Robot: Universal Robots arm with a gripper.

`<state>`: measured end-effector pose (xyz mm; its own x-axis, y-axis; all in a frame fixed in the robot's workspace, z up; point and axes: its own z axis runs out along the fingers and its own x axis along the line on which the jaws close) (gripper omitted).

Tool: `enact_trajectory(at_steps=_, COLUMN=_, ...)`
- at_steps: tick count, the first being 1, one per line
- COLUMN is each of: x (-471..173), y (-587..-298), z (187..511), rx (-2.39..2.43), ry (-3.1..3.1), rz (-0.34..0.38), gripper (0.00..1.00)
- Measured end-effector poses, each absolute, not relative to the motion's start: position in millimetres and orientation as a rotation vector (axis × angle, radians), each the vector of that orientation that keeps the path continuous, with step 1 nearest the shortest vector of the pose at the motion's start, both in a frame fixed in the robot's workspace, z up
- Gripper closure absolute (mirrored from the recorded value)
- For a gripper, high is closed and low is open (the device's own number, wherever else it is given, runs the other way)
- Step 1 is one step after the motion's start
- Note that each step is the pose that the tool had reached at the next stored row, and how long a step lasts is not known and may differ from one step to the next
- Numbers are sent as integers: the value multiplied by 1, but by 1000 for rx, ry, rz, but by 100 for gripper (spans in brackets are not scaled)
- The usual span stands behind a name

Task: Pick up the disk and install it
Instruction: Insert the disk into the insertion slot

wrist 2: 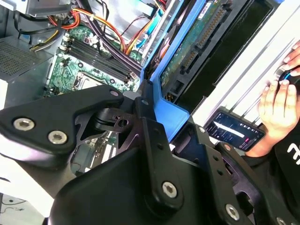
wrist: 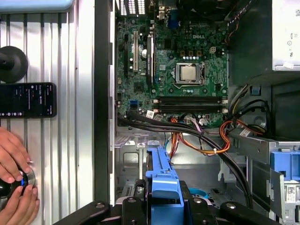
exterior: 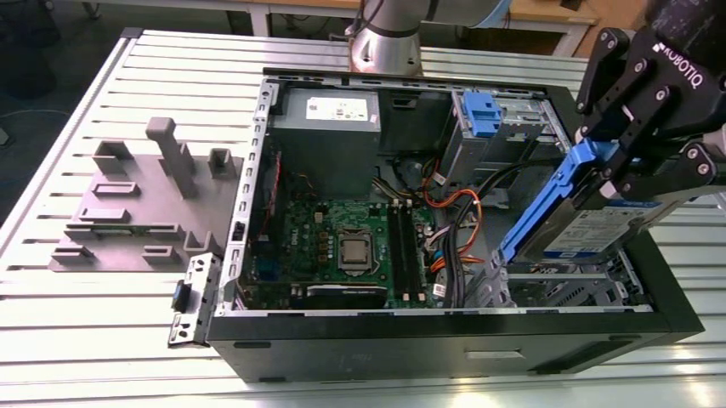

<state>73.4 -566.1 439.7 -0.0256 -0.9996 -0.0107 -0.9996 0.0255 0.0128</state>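
Left of the open computer case [exterior: 340,340] sits a grey moulded fixture [exterior: 136,204]. Over the case's right end, above its drive cage, the gripper [exterior: 621,170] is clenched on the disk [exterior: 573,223], held tilted.

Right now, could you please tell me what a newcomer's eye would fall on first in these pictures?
Most striking is the black gripper at the exterior view's right, shut on the disk in its blue carrier frame, held tilted above the open computer case. Inside the case, the green motherboard lies exposed beside orange cables. In the first wrist view, a person's hands rest near a phone on the ribbed table.
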Motion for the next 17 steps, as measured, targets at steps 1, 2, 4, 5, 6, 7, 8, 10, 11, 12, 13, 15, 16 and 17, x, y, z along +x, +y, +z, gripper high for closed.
enact_trajectory(at_steps=1, x=73, y=-566, z=439, rx=2192, ry=-2249, rz=-26, gripper=64)
enact_trajectory(at_steps=2, x=74, y=-567, z=438, rx=2192, ry=-2249, rz=-26, gripper=64)
enact_trajectory(at_steps=4, x=74, y=-567, z=436, rx=2192, ry=-2249, rz=-26, gripper=64)
enact_trajectory(at_steps=5, x=74, y=-567, z=435, rx=2192, ry=-2249, rz=-26, gripper=64)
enact_trajectory(at_steps=6, x=74, y=-567, z=435, rx=2192, ry=-2249, rz=-26, gripper=64)
enact_trajectory(at_steps=7, x=75, y=-568, z=432, rx=2192, ry=-2249, rz=-26, gripper=64)
enact_trajectory(at_steps=8, x=75, y=-568, z=431, rx=2192, ry=-2249, rz=-26, gripper=64)
enact_trajectory(at_steps=10, x=75, y=-568, z=430, rx=2192, ry=-2249, rz=-26, gripper=64)
enact_trajectory(at_steps=11, x=75, y=-569, z=429, rx=2192, ry=-2249, rz=-26, gripper=64)
enact_trajectory(at_steps=12, x=75, y=-569, z=428, rx=2192, ry=-2249, rz=-26, gripper=64)
enact_trajectory(at_steps=13, x=75, y=-569, z=427, rx=2192, ry=-2249, rz=-26, gripper=64)
enact_trajectory(at_steps=15, x=75, y=-569, z=425, rx=2192, ry=-2249, rz=-26, gripper=64)
enact_trajectory(at_steps=16, x=75, y=-570, z=424, rx=2192, ry=-2249, rz=-26, gripper=64)
enact_trajectory(at_steps=17, x=75, y=-570, z=423, rx=2192, ry=-2249, rz=-26, gripper=64)
